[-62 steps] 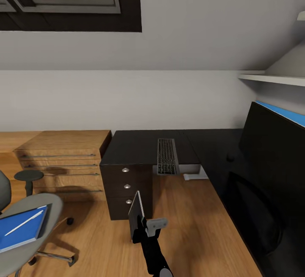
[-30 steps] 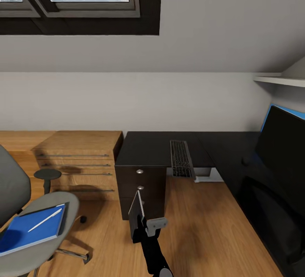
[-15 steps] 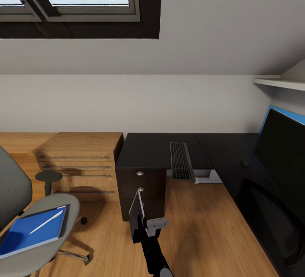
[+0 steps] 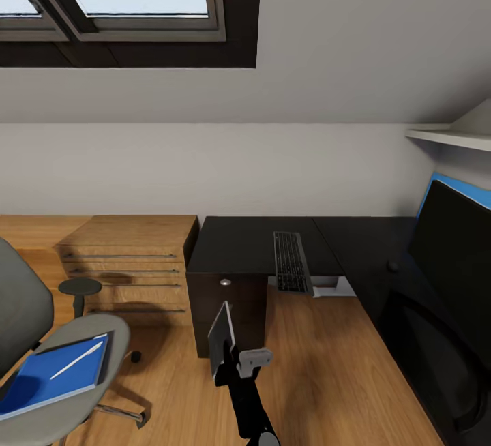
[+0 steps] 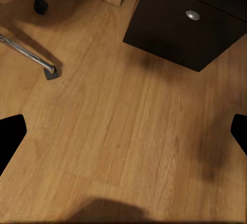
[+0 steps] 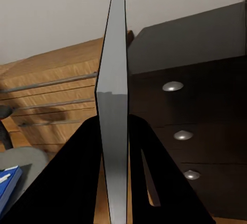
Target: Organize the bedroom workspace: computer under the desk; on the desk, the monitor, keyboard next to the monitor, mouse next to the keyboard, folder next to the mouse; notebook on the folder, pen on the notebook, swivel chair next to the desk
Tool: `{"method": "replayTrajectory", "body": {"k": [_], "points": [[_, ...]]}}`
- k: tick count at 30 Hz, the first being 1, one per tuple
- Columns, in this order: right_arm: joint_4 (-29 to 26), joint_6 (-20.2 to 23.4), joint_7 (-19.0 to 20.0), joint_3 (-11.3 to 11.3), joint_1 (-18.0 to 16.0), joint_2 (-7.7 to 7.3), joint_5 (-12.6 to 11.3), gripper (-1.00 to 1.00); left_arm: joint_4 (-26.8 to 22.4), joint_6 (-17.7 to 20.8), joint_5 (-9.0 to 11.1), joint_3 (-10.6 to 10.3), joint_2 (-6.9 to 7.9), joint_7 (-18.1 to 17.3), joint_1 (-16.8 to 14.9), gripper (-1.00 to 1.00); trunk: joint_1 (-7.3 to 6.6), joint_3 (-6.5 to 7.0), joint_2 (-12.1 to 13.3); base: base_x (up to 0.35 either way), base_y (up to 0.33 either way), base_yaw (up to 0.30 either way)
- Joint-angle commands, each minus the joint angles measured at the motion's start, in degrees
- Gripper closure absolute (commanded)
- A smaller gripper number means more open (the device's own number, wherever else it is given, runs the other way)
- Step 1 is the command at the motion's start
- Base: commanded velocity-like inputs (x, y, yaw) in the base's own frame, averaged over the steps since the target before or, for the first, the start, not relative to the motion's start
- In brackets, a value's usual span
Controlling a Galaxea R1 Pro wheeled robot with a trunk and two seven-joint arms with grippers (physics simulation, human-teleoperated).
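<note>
Right now r. pincer (image 6: 114,183) grips notebook (image 6: 114,116) edge-up; folder (image 4: 51,376) w/ pen (image 4: 76,359) on swivel chair (image 4: 102,337).

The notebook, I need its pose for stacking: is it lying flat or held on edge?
On edge: the right gripper clamps the notebook upright.

Bare light wood floor (image 4: 327,364) lies open centre-frame; dark three-drawer unit (image 4: 225,309) and grey swivel chair (image 4: 41,364) flank it.

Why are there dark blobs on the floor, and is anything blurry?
Left wrist view: soft shadows darken the wood floor, and black fingertips sit at the edges. Right wrist view: the notebook, held edge-on, is close but sharp. Head view: the monitor merges with the black desk.
</note>
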Motion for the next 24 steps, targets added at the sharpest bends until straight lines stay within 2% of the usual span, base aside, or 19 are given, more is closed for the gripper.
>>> {"method": "replayTrajectory", "body": {"k": [1,5,10,11,14,17,19,21,24], "points": [[0.0,-0.7,-0.2,0.3,-0.1,0.0,-0.5,1.0,0.0,-0.2,0.6,-0.2,0.04,-0.1,0.0,-1.0,-0.22,0.13,0.4,0.0,0.0,0.0],[-2.1,-1.6,-0.4,-0.9,-0.3,0.0,-0.7,1.0,0.4,-0.1,0.3,-0.6,-0.1,1.6,0.0,-1.0,-1.1,0.85,2.0,0.0,0.0,0.0],[-6.7,-1.8,-0.5,-4.8,-0.4,0.0,-0.8,1.0,0.5,-0.1,0.2,-0.9,-0.22,3.9,0.0,-1.0,-2.2,1.75,4.0,0.0,0.0,0.0],[-8.4,-1.9,-0.5,-6.7,-0.5,0.0,-0.9,1.0,0.8,-0.1,0.2,-1.5,-0.47,4.4,0.0,-1.0,-2.42,1.92,4.4,0.0,0.0,0.0],[-9.8,-1.9,-0.5,-7.9,-0.5,0.0,-1.0,1.0,1.7,-0.1,0.2,-2.0,-0.75,4.6,0.0,-1.0,-3.07,2.46,5.6,0.0,0.0,0.0],[-11.3,-1.7,-0.5,-10.0,-0.5,0.0,-1.8,1.0,2.3,-0.2,0.1,-2.3,-1.51,4.7,0.0,-1.0,-3.07,2.46,5.6,0.0,0.0,0.0],[-11.6,-1.7,-0.5,-11.2,-0.5,0.0,-3.7,1.0,2.5,-0.2,-0.4,-2.6,-1.77,4.7,0.0,-1.0,-3.07,2.46,5.6,0.0,0.0,0.0],[-11.8,-1.6,-0.4,-12.0,-0.5,0.0,-8.2,1.0,3.0,-0.2,-2.4,-3.6,-2.23,4.8,0.0,-1.0,-3.07,2.46,5.6,0.0,0.0,0.0],[-12.6,-1.7,-0.2,-12.4,-0.5,0.0,-15.6,1.0,3.6,-0.5,-5.6,-4.0,-3.85,5.0,0.0,-1.0,-3.07,2.46,5.6,0.0,0.0,0.0]]}}
